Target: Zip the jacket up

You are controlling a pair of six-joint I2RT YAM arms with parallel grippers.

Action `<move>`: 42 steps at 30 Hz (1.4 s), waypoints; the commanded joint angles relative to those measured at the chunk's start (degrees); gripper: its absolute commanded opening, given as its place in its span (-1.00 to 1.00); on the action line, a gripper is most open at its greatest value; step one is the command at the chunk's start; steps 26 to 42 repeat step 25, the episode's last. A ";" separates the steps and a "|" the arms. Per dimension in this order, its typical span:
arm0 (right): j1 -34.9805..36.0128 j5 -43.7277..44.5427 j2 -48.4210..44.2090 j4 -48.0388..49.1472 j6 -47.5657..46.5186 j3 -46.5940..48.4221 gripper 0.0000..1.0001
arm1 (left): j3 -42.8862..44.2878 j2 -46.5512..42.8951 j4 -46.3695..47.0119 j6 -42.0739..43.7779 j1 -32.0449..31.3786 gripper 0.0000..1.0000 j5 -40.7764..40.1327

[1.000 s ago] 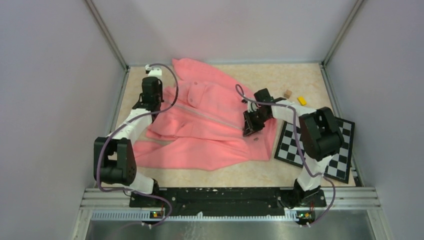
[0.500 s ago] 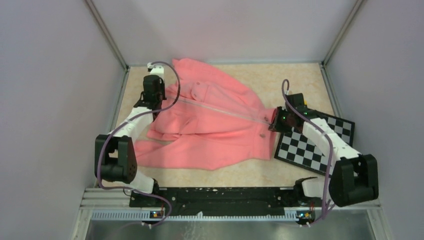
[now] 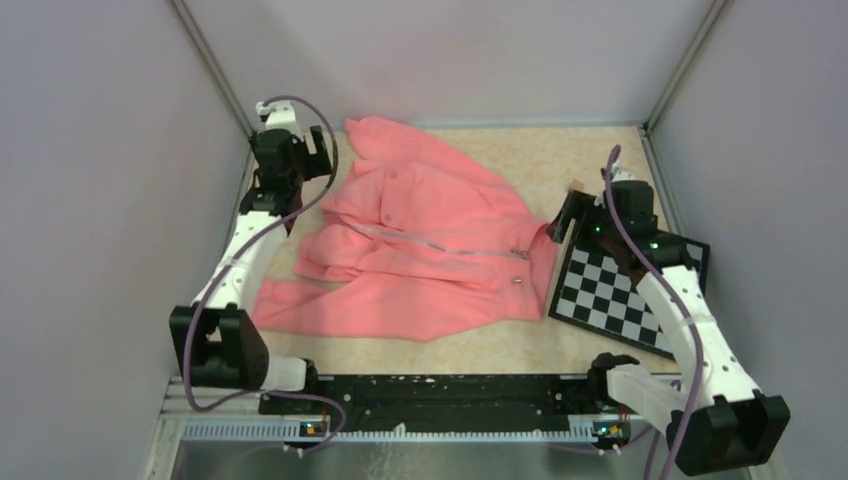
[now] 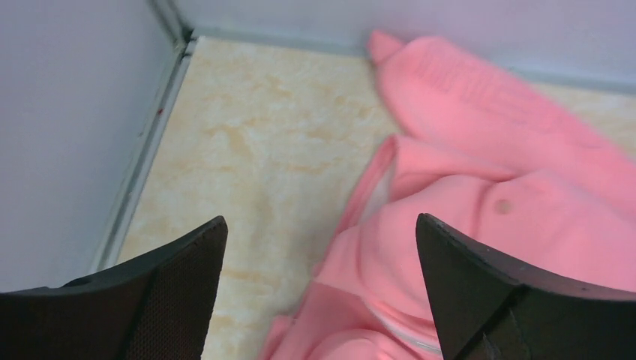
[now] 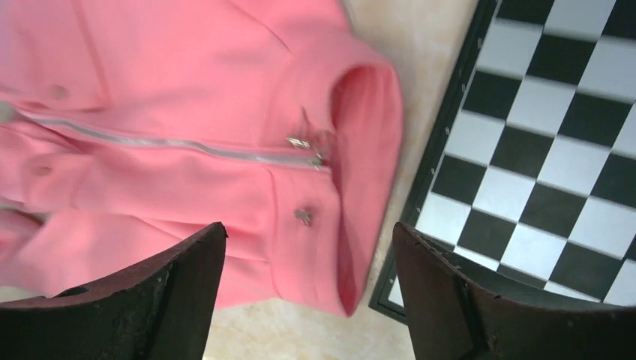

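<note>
The salmon-pink jacket [image 3: 430,255] lies spread across the middle of the table, collar end toward the right. Its thin silver zipper [image 3: 440,243] runs closed along the front to a slider [image 5: 315,159] near the collar. My left gripper [image 3: 312,155] hangs open above the far left corner, over the jacket's left edge [image 4: 450,225], with nothing between its fingers [image 4: 165,285]. Raised beside the collar, my right gripper [image 3: 562,224] is open too. In its wrist view the open jaws [image 5: 309,226] frame the collar and a metal snap [image 5: 303,216], touching neither.
A black-and-white checkerboard [image 3: 625,290] lies flat right of the jacket, its edge next to the collar [image 5: 450,150]. Grey walls close in the left, back and right sides [image 3: 120,150]. Bare tan tabletop [image 4: 247,135] shows at the far left corner.
Both grippers have opened and let go of the jacket. The left one has drawn back toward the far left corner. The right one pulled right along the zipper, then rose beside the collar.
</note>
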 commanded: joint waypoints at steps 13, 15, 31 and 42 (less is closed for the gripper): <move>-0.23 7.29 -17.08 0.57 -0.59 37.42 0.82 | 4.60 -28.05 8.25 -8.06 -9.62 0.97 49.31; -0.23 8.24 -18.83 2.52 -2.10 39.13 0.82 | 4.80 -31.01 9.30 -6.52 -11.66 0.97 49.11; -0.26 12.72 -21.87 3.11 -4.59 39.73 0.84 | 4.80 -36.21 8.96 -3.51 -13.49 0.97 42.98; -0.26 12.72 -21.87 3.11 -4.59 39.73 0.84 | 4.80 -36.21 8.96 -3.51 -13.49 0.97 42.98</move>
